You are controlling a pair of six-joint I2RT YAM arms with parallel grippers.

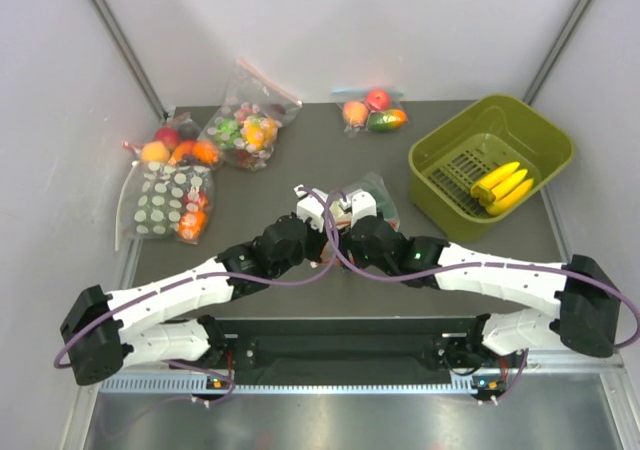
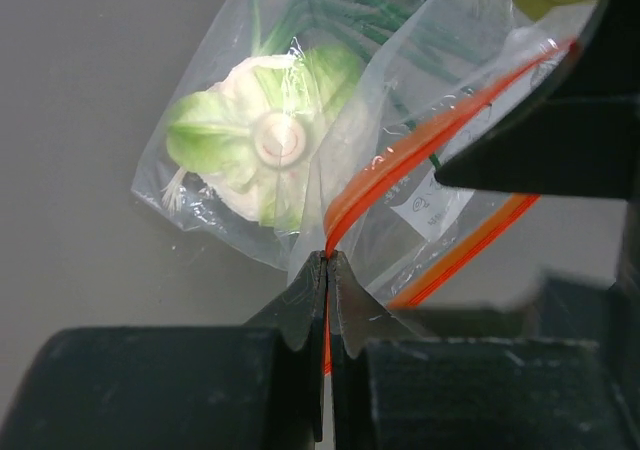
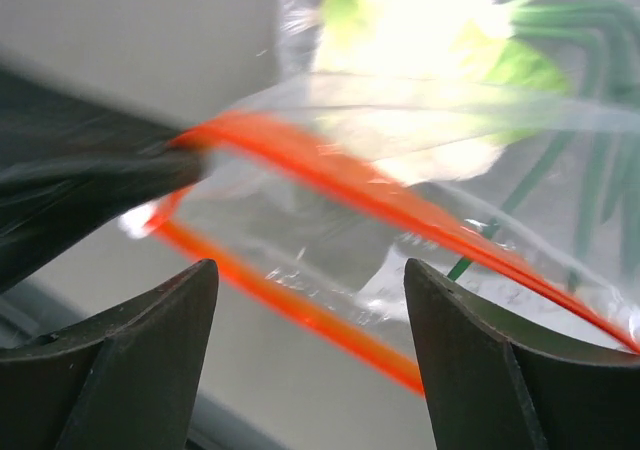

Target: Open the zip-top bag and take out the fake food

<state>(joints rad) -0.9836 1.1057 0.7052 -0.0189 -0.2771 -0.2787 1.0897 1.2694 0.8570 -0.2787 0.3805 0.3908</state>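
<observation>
The clear zip-top bag (image 1: 378, 192) lies mid-table between my two grippers, its red-orange zip strip (image 2: 420, 145) parted into two lines. The pale green-and-white lettuce head (image 2: 260, 135) is inside it, and also shows blurred in the right wrist view (image 3: 420, 30). My left gripper (image 2: 328, 255) is shut on one end of the zip strip. My right gripper (image 3: 310, 270) is open, its fingers straddling the bag's open mouth (image 3: 330, 240) without touching it. The yellow bananas (image 1: 503, 187) lie in the green basket.
The green basket (image 1: 440, 160) stands at the right. A white-dotted bag (image 1: 165, 202), a bag of multicolour pieces (image 1: 245, 125) and a small bag of fruit (image 1: 372, 110) lie along the left and back. Bagged fruit (image 1: 175, 148) sits at far left.
</observation>
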